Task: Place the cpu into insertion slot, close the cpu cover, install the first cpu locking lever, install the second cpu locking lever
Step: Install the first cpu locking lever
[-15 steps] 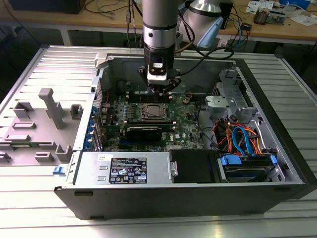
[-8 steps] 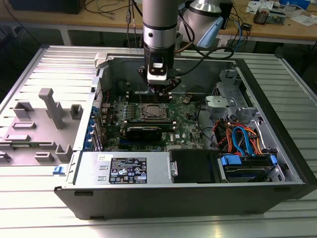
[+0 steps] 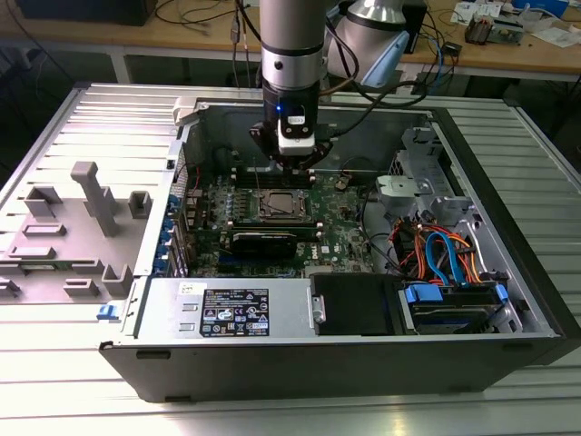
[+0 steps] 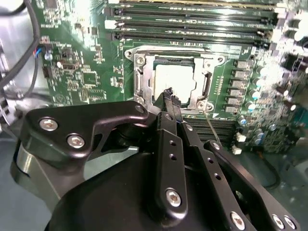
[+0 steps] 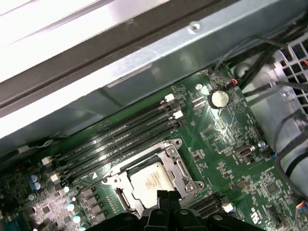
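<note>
- In the exterior view the hand (image 3: 295, 165) hung inside the open computer case (image 3: 318, 363) on the bench (image 3: 54, 118), just over the far edge of the insertion slot (image 3: 279, 205). A black component (image 3: 263, 242) lay on the slot's near side. Orange and blue cables (image 3: 436, 254) sat well apart, toward the exterior view's right.
- In the second wrist view the hand's fingers (image 4: 170, 109) were pressed together with nothing between them, their tips above the socket's edge. The cpu (image 4: 175, 79) lay flat in the slot, silver top up. The cpu cover (image 4: 142, 82) seemed to lie down around it.
- In the first wrist view the square cpu (image 5: 151, 182) had its edges parallel to the long memory slots (image 5: 120, 139) beside it. A coin battery (image 5: 219, 98) stood apart.
</note>
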Robot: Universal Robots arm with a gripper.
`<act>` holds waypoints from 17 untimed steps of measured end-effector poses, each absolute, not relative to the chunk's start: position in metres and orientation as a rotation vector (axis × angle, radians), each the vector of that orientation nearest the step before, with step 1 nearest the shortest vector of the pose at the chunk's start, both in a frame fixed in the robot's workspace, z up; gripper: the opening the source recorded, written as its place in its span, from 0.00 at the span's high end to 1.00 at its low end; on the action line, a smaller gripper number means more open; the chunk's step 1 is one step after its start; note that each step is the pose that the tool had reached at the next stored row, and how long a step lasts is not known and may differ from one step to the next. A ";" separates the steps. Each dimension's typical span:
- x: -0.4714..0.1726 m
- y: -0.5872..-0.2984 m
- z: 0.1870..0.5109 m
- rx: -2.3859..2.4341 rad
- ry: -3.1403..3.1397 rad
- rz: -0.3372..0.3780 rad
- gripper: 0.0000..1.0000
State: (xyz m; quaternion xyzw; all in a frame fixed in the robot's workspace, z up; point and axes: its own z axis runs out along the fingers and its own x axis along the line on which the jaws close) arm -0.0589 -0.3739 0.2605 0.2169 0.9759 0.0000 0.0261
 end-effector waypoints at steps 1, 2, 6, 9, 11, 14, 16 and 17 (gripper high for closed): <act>-0.059 -0.374 0.261 0.643 3.022 0.001 0.89; -0.059 -0.374 0.261 0.622 3.027 0.004 0.89; -0.059 -0.374 0.261 0.534 3.069 0.019 0.89; -0.059 -0.374 0.260 0.428 3.086 0.020 0.89; -0.059 -0.374 0.260 0.328 3.099 0.021 0.89; -0.060 -0.374 0.260 0.267 3.105 0.023 0.89; -0.060 -0.374 0.260 0.267 3.105 0.023 0.89; -0.060 -0.374 0.260 0.266 3.105 0.023 0.89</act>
